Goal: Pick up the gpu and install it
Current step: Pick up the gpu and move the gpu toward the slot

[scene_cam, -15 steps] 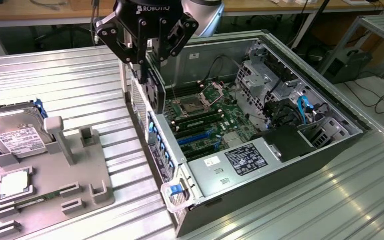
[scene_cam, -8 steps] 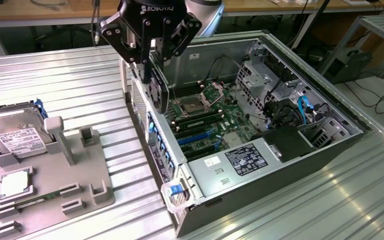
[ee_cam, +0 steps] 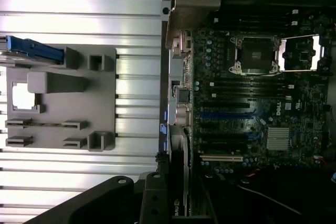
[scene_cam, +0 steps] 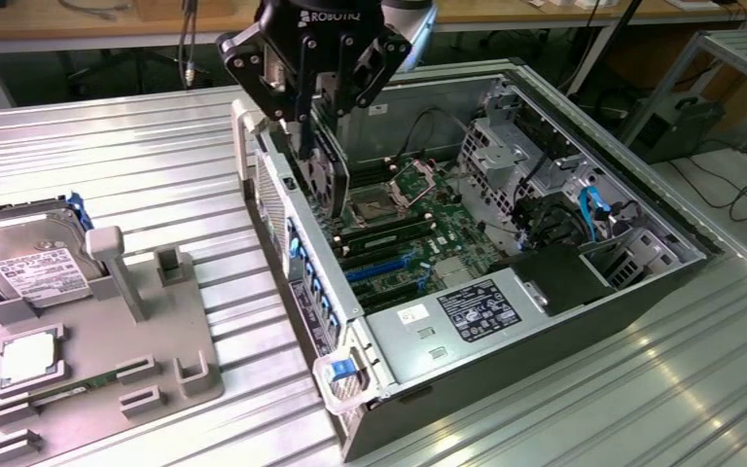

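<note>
Pincer (scene_cam: 314,131) grasping gpu (scene_cam: 328,190) above motherboard (scene_cam: 445,219); misaligned with slot (scene_cam: 376,265), the card could jam.

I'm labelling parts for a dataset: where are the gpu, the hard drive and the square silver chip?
gpu (scene_cam: 328,190), exterior view, middle of the dark card.
hard drive (scene_cam: 23,263), exterior view, its labelled top.
square silver chip (scene_cam: 30,357), exterior view, centre of its top.

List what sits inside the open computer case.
A green motherboard with a processor socket, blue cables and a labelled metal housing. The tool holds the gpu upright over the board, hiding the part of the board behind it.
</note>
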`<state>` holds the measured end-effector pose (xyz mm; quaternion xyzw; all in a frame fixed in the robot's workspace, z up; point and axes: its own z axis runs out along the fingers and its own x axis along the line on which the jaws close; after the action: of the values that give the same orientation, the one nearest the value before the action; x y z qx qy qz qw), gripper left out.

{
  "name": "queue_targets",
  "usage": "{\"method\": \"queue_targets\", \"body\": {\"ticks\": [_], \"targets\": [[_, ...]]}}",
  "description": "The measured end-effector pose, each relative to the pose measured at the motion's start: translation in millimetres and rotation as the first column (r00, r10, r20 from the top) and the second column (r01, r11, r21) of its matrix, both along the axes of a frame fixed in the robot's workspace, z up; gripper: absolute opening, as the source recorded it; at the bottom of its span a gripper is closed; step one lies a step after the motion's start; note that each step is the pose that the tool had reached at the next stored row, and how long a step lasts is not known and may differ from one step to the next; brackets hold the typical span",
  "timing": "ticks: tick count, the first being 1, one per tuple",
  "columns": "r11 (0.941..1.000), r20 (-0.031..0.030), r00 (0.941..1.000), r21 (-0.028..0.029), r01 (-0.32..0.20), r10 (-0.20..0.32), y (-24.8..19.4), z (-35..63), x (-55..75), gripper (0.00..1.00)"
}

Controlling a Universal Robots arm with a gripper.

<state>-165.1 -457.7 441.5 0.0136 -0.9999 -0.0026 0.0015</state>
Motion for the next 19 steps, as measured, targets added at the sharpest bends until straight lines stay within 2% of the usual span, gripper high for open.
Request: {"method": "queue_targets", "body": {"ticks": [8, 19], "targets": [[0.9999, 0.0001, 0.9999, -0.0001, -0.015, 0.015, 0.0, -0.6, 52.0, 0.27], [0.9998, 0.0, 0.9998, -0.0002, -0.018, 0.018, 0.0, -0.8, 64.6, 0.27]]}}
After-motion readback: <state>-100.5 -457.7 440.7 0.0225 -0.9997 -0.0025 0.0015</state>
